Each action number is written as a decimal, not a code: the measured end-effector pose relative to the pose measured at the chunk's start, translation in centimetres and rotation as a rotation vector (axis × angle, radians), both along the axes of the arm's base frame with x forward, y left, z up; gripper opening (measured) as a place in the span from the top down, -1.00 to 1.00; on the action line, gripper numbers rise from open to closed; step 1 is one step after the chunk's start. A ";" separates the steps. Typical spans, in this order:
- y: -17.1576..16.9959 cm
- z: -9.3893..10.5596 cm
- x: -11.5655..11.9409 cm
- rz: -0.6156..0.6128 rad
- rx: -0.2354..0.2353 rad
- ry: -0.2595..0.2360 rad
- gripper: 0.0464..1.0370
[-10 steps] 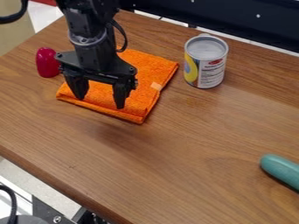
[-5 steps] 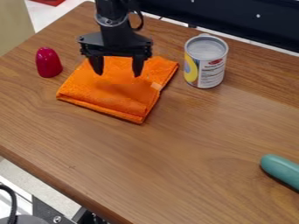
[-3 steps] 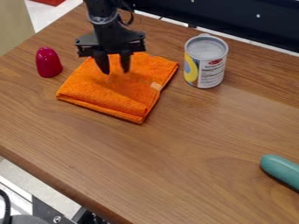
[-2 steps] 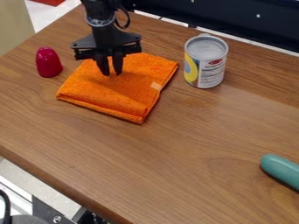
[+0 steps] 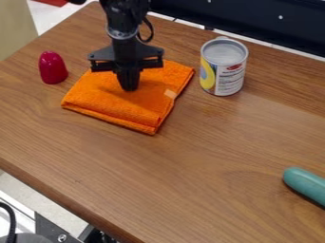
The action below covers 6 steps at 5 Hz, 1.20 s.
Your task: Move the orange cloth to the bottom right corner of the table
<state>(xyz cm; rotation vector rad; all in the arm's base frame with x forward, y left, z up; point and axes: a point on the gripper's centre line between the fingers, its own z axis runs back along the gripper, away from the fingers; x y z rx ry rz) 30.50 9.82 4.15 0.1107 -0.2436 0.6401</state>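
Observation:
The black gripper [image 5: 129,88] hangs over the middle of the orange cloth [image 5: 120,108], its two fingers together and pointing down. The folded cloth lies flat at the upper left of the wooden table [image 5: 190,175], with a small pale tag on its right side. The fingertips are at or just above the cloth; whether they touch it I cannot tell. No fold is visibly pinched between them.
A red rounded object [image 5: 52,68] stands left of the cloth. A metal can [image 5: 223,66] stands to its right. A teal object [image 5: 306,185] lies at the table's right. The table's front edge runs diagonally at lower left.
The gripper's fingers have come together from wide apart. It first moved up and away from the cloth's front part, then slightly right and down. The cloth has not moved.

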 end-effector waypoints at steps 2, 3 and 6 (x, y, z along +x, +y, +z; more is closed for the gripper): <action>-0.9 -0.4 -0.7 -0.012 -0.032 -0.003 0.99; -1.8 -0.5 -1.9 -0.037 -0.045 0.014 0.99; -5.2 -0.6 -5.2 -0.119 -0.052 0.053 0.99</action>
